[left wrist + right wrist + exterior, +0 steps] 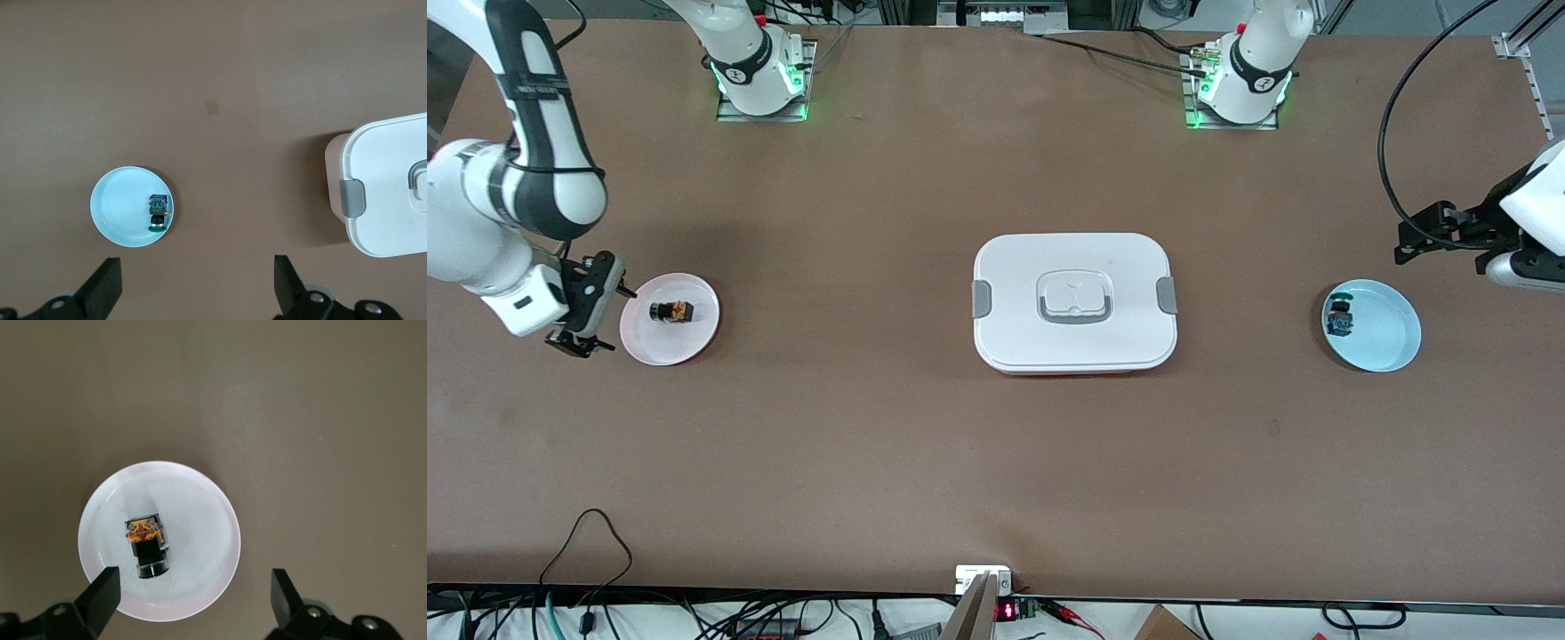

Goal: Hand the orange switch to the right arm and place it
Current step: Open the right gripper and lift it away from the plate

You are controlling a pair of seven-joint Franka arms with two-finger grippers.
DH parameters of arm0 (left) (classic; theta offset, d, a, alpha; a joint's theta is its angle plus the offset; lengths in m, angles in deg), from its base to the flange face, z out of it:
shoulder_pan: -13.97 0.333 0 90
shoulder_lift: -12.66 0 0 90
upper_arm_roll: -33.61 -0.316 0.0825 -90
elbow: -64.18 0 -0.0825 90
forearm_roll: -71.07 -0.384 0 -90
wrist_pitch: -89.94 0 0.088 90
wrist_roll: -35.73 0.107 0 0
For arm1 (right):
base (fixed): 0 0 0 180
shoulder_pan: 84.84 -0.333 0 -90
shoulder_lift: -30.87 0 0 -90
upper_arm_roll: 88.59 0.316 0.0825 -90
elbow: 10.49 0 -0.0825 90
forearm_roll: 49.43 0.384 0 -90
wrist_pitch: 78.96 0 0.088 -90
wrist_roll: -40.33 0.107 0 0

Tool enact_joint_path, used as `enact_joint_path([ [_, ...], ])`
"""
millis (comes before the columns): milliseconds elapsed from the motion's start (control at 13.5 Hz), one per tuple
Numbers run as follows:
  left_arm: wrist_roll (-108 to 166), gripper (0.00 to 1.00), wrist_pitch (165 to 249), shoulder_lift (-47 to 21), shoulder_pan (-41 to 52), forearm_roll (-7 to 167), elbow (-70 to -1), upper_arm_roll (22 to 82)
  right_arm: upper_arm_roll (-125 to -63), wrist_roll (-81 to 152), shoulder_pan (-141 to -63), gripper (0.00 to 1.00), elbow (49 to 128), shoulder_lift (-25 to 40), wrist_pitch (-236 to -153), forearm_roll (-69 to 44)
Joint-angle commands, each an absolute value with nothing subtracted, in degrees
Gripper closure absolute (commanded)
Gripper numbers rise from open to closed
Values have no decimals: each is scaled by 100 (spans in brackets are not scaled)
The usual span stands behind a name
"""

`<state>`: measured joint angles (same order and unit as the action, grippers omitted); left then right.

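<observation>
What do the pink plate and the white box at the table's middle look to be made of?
Pink plate: probably glossy plastic or glazed ceramic, given its smooth, softly shiny rim; the look leaves it open. White box: likely matte molded plastic, with rounded corners, grey clips and a recessed handle.

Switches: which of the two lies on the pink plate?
The orange switch, on the pink plate at the right arm's end; the blue switch lies on the blue plate.

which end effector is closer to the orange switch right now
Right. The right end effector is open beside the pink plate holding the orange switch, at the right arm's end of the table. The left end effector is open near the blue plate at the left arm's end.
</observation>
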<state>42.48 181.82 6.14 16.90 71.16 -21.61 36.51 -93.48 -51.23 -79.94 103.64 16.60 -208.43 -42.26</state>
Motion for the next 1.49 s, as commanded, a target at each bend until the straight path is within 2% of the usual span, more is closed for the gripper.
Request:
enact_joint_path([
  [0,4162,0,18064,510,1670,6958,-1941,3677,-9263,-4434,-7991,0,10052,1777,-20439,-4081],
  [446,4162,0,18055,510,1670,6958,-1941,3677,-9263,-1386,-8387,0,9331,2076,-18859,-4090],
  [743,4162,0,18055,510,1678,6958,-1950,3677,-9254,1172,-8712,0,8849,2155,-17270,-4134],
  [891,4162,0,18055,510,1678,6958,-1950,3677,-9263,1893,-9019,0,8690,2234,-16609,-4195],
  [1114,4162,0,18055,510,1678,6967,-1941,3677,-9281,2583,-9003,0,8330,2270,-15800,-4309],
  [1411,4153,0,18055,510,1670,6993,-1941,3677,-9446,2487,-8871,0,7916,2287,-15753,-5135],
])
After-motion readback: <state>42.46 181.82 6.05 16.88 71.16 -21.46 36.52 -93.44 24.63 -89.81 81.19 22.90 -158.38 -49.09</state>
